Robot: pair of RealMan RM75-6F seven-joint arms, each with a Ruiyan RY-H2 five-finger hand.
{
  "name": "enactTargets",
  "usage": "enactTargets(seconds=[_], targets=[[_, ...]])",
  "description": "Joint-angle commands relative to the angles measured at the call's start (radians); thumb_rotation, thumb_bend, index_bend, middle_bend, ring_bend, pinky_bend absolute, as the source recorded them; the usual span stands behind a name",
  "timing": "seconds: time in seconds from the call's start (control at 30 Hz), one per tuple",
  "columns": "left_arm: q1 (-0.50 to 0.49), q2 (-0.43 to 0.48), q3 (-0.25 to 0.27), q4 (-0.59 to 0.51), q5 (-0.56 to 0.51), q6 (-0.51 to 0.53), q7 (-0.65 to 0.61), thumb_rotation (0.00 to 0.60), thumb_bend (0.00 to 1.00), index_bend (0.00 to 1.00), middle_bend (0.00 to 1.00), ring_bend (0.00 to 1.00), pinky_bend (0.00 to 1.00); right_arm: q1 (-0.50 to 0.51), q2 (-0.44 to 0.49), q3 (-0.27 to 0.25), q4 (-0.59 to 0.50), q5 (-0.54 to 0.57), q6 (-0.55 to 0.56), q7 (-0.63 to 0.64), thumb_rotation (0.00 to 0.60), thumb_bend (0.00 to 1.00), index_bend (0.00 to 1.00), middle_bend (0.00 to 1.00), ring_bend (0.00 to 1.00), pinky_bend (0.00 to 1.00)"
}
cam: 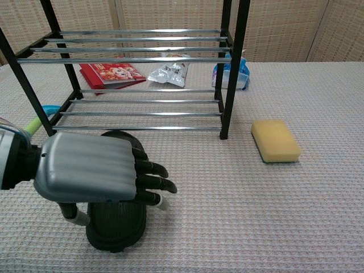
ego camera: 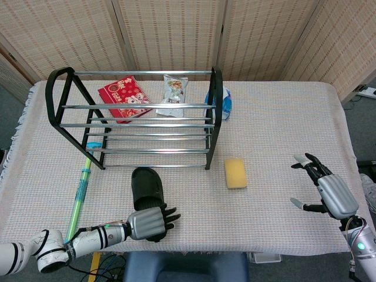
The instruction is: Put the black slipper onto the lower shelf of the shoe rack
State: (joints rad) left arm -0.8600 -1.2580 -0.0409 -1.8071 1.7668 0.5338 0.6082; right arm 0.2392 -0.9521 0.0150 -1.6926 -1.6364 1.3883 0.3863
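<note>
Head view. Black moulded-rubber slipper (ego camera: 147,192) lies flat on the beige waffle-weave tablecloth (ego camera: 276,141), toe toward the rack, just in front of the black-framed shoe rack with chrome rails (ego camera: 136,120); both shelves of the rack bare. Left hand (ego camera: 151,222), silver-backed with dark fingers, lies across the heel end of the slipper, fingers pointing right and spread past its edge; whether it has any hold on the slipper cannot be told. Right hand (ego camera: 326,189) hovers at the table's right edge, fingers and thumb apart, nothing in it, well apart from the slipper. Yellow rectangular sponge (ego camera: 235,173) on the cloth right of the slipper, near the rack's front right leg. Red printed booklet (ego camera: 124,97), crinkled foil snack packet (ego camera: 174,95) and blue-and-white pouch (ego camera: 227,103) lie on the table behind the rack. Green plastic rod (ego camera: 80,189) lies left of the slipper, lengthwise.

Chest view. Left hand (cam: 96,169), ribbed metallic back uppermost, covers the middle of the slipper (cam: 115,227); heel end shows below it, toe strap above. Fingers extended to the right, slightly splayed, not visibly wrapped round the sole. Sponge (cam: 276,140), soft-cornered with a dark underside. Rack (cam: 234,62) stands directly beyond the slipper, lower rails unoccupied.
</note>
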Motion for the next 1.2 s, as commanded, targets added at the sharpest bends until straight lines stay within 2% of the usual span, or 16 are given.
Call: enactTargets(seconds=[0.03, 0.4, 0.67, 0.9, 1.03, 1.2], targets=[[-0.006, -0.017, -0.004, 0.02, -0.032, -0.014, 0.04, 0.6, 0.17, 0.17, 0.09, 0.11, 0.28, -0.003, 0.001, -0.001, 0.0, 0.003, 0.001, 0.003, 0.6, 0.2, 0.04, 0.24, 0.07, 0.18], [0.0, -0.009, 0.011, -0.003, -0.169, -0.042, 0.174, 0.6, 0.17, 0.17, 0.09, 0.11, 0.28, -0.008, 0.002, -0.001, 0.002, 0.005, 0.002, 0.015, 0.6, 0.2, 0.04, 0.24, 0.07, 0.18], [-0.017, -0.033, 0.036, 0.015, -0.172, -0.019, 0.175, 0.6, 0.17, 0.3, 0.1, 0.11, 0.28, -0.014, 0.005, 0.0, -0.001, 0.007, 0.009, 0.012, 0.6, 0.2, 0.04, 0.24, 0.07, 0.18], [-0.029, -0.044, 0.065, 0.029, -0.113, 0.035, 0.076, 0.6, 0.17, 0.53, 0.32, 0.3, 0.35, -0.016, 0.003, 0.002, 0.0, 0.01, 0.008, 0.01, 0.6, 0.2, 0.04, 0.24, 0.07, 0.18], [-0.035, -0.047, 0.094, 0.044, -0.037, 0.091, -0.012, 0.6, 0.17, 0.6, 0.44, 0.4, 0.47, -0.014, 0.001, 0.003, 0.001, 0.01, 0.007, 0.01, 0.6, 0.2, 0.04, 0.24, 0.07, 0.18], [-0.036, -0.043, 0.134, 0.07, 0.063, 0.184, -0.105, 0.6, 0.17, 0.65, 0.61, 0.54, 0.67, -0.015, 0.001, 0.005, -0.001, 0.009, 0.008, 0.006, 0.6, 0.2, 0.04, 0.24, 0.07, 0.18]])
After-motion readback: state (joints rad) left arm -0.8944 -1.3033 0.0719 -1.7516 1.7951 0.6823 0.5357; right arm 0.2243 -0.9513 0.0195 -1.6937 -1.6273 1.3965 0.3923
